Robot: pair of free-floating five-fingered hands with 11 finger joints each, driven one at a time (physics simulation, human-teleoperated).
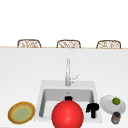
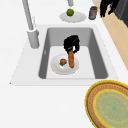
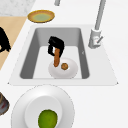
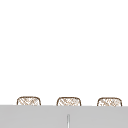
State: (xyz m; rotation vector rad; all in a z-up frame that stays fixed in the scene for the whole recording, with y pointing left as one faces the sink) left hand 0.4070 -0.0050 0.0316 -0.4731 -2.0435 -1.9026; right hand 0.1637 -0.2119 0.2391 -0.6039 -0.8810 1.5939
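no writing can be read on the dark jar at the lower right of the front view, just below the white plate with the green lime. in the left side view's centre, a hand curls around the top of an upright orange carrot standing on a white dish in the grey sink, beside a small brown ball. the right hand hangs at the sink's right edge, its fingers too unclear to tell; white counter, yellow-rimmed plate at lower left, wicker chairs behind.
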